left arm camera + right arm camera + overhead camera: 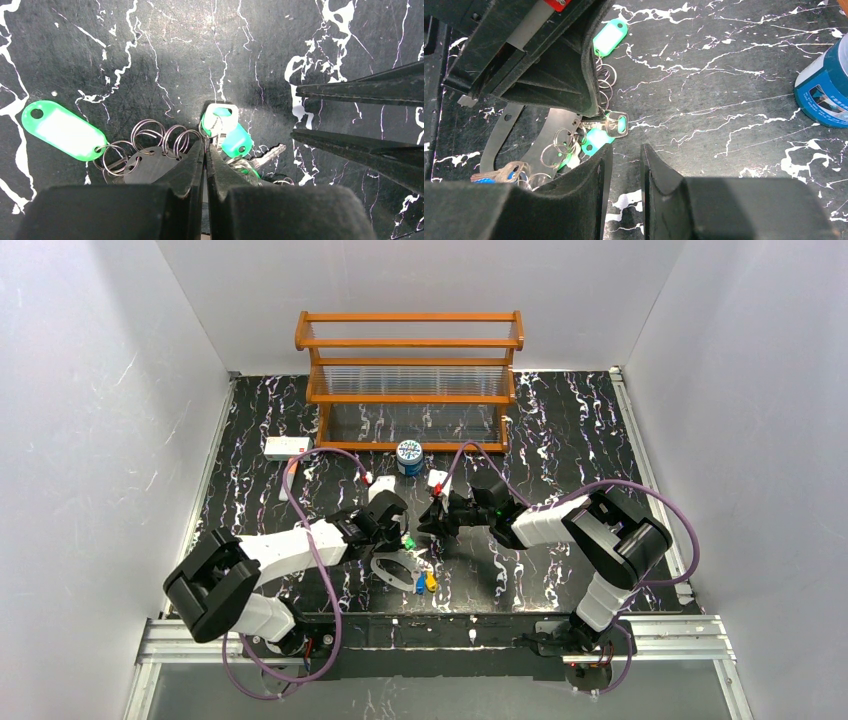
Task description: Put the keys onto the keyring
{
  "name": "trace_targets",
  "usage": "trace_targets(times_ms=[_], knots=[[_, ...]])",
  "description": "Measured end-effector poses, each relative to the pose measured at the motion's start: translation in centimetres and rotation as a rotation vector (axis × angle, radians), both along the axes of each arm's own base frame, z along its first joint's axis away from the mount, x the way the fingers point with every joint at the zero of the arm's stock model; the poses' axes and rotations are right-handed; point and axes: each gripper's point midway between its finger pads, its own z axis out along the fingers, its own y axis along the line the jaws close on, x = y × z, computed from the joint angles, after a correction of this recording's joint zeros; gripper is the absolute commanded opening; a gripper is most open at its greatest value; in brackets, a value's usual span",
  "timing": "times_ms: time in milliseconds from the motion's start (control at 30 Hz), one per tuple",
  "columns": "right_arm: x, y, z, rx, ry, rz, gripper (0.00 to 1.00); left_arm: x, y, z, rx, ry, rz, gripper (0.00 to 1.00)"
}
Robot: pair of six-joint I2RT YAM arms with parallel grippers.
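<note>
Left fingers [192, 167] pressed shut beside the keys [235, 141], right fingers [591, 180] narrowly apart holding nothing, blue can [824, 87] label illegible.

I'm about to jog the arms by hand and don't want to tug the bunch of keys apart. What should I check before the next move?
1. The left gripper is shut: ok.
2. It really pinches a ring or key: cannot tell; it closes right among the split rings.
3. The right gripper is open and empty: ok.
4. The green-headed key shows just ahead of the left gripper: ok.
5. The blue can stands well away from both grippers: ok.
</note>
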Motion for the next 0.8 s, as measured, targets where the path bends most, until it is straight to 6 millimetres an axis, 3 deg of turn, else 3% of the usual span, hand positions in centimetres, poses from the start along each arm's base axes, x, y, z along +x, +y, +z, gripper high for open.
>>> trace_targets(times_ms=[400,800], knots=[[0.4,-0.1,2.0,0.038,-0.035,-0.003,0.36,-0.1,0.5,2.2,-0.035,-0.093,-0.061,0.0],[-1.2,0.3,3.0,0.076,-0.068,0.112,0.45,-0.6,0.2,3.9,-0.084,-0.209,-0.199,0.0]])
